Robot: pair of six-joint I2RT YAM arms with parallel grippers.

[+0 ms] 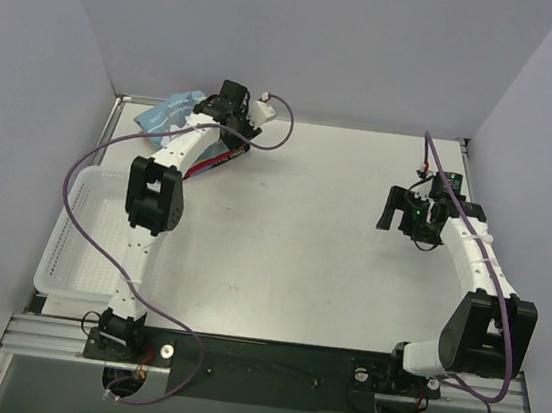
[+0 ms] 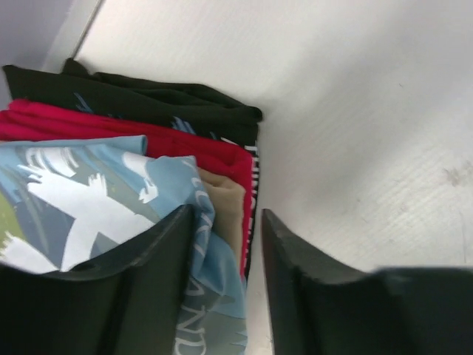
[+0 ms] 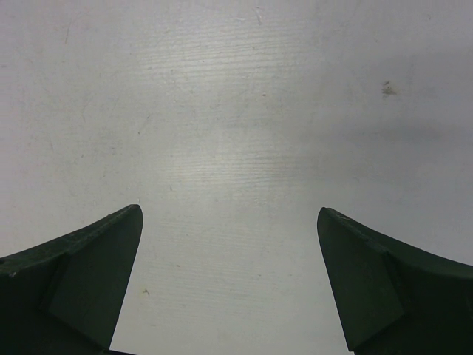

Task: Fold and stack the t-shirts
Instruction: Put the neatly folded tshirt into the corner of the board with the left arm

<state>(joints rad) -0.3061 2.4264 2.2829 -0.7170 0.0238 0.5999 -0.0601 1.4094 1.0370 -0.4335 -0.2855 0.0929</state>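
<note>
The t-shirts lie in a folded stack at the table's far left corner. The light blue one (image 1: 170,113) (image 2: 89,185) is on top, the plain tan one (image 2: 226,194) shows under its edge, and the red-and-black one (image 1: 218,157) (image 2: 148,133) is at the bottom. My left gripper (image 1: 231,100) (image 2: 226,213) is over the stack's right edge. Its jaws stand a little apart, with the cloth edge and a strip of table showing between them. My right gripper (image 1: 397,209) (image 3: 229,214) is wide open and empty over bare table at the right.
A white mesh basket (image 1: 76,232) stands along the left edge, beside the left arm. Grey walls close in the back and both sides. The white table (image 1: 311,251) lies between the arms.
</note>
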